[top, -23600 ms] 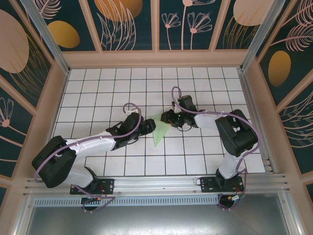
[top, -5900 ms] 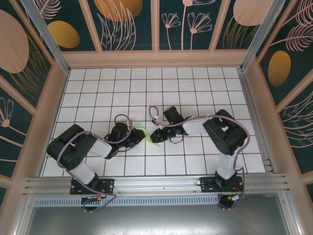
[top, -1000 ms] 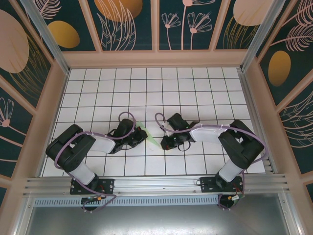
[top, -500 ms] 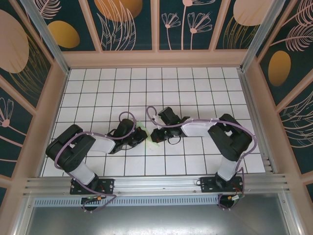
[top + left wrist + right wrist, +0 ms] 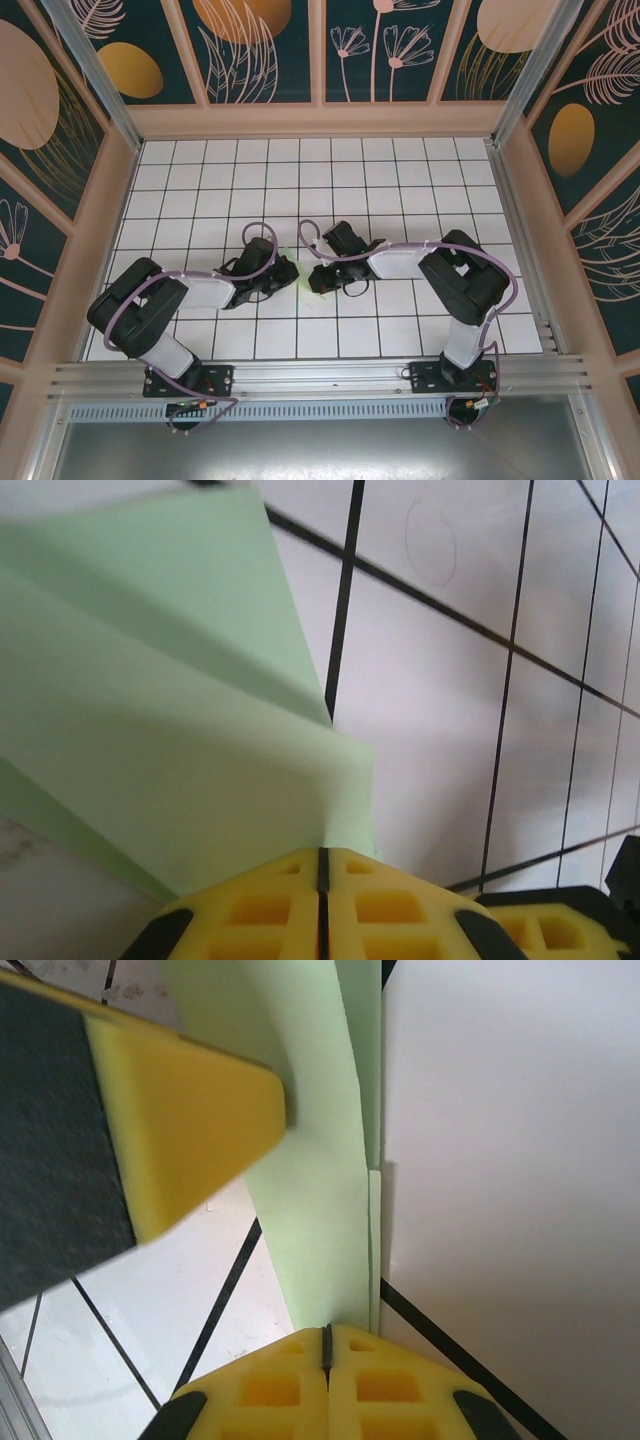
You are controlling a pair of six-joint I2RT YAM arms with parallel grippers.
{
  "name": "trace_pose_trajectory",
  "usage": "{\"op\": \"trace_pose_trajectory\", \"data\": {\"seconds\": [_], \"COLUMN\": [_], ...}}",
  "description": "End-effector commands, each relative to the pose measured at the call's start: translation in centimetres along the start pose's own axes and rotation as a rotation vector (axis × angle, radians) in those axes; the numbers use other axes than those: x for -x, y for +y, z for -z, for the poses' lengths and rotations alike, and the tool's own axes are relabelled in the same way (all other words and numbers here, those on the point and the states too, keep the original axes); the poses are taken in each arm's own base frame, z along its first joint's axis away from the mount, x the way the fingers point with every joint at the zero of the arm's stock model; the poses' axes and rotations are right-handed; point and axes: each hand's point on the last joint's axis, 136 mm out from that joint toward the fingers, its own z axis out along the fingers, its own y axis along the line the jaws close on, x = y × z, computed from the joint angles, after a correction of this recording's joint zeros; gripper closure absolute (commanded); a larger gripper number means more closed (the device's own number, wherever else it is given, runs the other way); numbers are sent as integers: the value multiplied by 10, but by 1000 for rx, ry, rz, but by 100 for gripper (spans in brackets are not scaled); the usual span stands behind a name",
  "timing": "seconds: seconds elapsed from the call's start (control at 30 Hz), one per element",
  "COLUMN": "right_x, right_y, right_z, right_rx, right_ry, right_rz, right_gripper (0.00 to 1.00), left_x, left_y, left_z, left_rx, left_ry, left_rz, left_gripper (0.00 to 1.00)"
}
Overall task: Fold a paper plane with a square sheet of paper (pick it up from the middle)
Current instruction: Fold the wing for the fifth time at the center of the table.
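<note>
The folded green paper (image 5: 180, 730) stands between the two arms, left fingers (image 5: 255, 912) pinched shut on its left side, right fingers (image 5: 385, 1392) pinched shut on its right, both equally near.

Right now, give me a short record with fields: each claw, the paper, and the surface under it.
left claw: shut, pinching an edge of the pale mint-green folded paper sheet
right claw: shut, pinching the same sheet
paper: folded in layers, held between both claws
surface: white grid-tiled table
</note>
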Motion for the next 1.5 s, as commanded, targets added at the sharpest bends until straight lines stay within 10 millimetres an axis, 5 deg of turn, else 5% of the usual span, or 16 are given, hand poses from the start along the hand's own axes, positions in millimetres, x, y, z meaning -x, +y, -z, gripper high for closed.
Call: {"op": "trace_pose_trajectory", "data": {"seconds": [0.0,0.43,1.03,1.47], "right_x": [-37,-43,-63,-82], "right_y": [-33,-38,-50,-61], "right_z": [-10,-16,-16,-11], "right_rx": [-119,-125,-167,-212], "right_ry": [108,135,188,220], "right_rz": [-37,-48,-63,-71], "right_gripper": [100,100,100,100], "left_x": [15,29,23,69], "left_y": [3,10,48,87], "left_z": [6,8,-3,24], "left_rx": [56,85,151,242], "left_ry": [-43,-77,-30,-139], "left_rz": [-69,-69,-104,-41], "left_gripper": [87,84,86,86]}}
